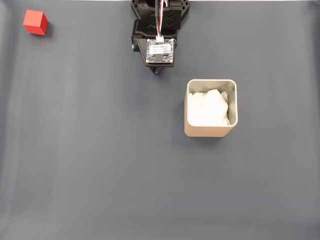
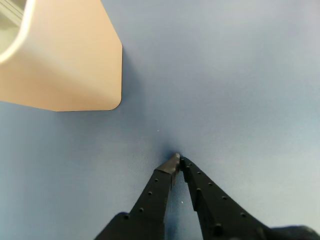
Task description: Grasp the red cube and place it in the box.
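From my remote station, the fixed view had the cube (image 1: 35, 22) at the far upper left of the dark grey counter (image 1: 100, 165), resting flat with nothing touching it. It sat well apart from everything else.

Moving right, the arm (image 1: 160, 30) came in from the top edge near the middle, black, with a small circuit board (image 1: 160, 52) and red and white wires on top. It pointed down at the counter, and I could barely see its tip below the board in that view.

Further right, and a little lower, stood the box (image 1: 210, 108), upright, beige, with rounded corners. White crumpled lining (image 1: 207, 107) filled much of its inside. The box was near the arm but not touching it, and the cube was on the opposite side of the arm from it.

In the wrist view I saw one outer wall of the box (image 2: 65, 60) at the upper left. The gripper (image 2: 178, 160) rose from the bottom edge, right of centre, its two black fingers meeting at the tips with nothing between them, so I read it as closed and empty. The tips seemed to be close above the bare counter (image 2: 240, 80), though I could not tell whether they touched it.
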